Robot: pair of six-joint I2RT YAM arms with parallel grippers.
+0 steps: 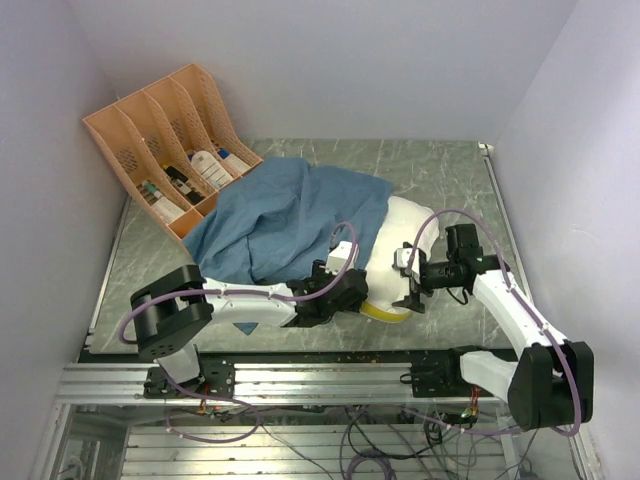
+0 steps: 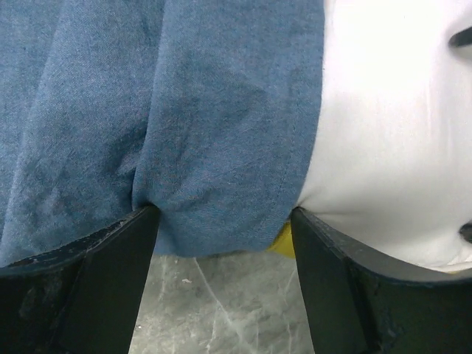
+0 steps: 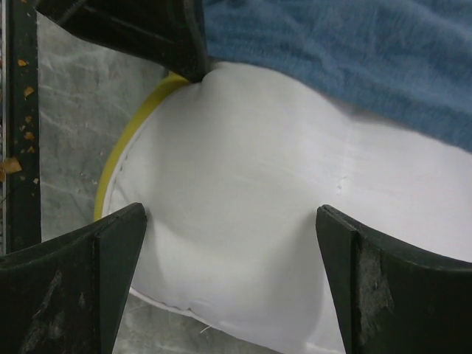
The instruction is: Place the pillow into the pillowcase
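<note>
Straddling the pillowcase hem, the left gripper stood open; it needed to pinch only cloth (not the pillow) while the right gripper, also open, pushed inward.

Left arm and right arm reach inward, jaws spread wide.
</note>
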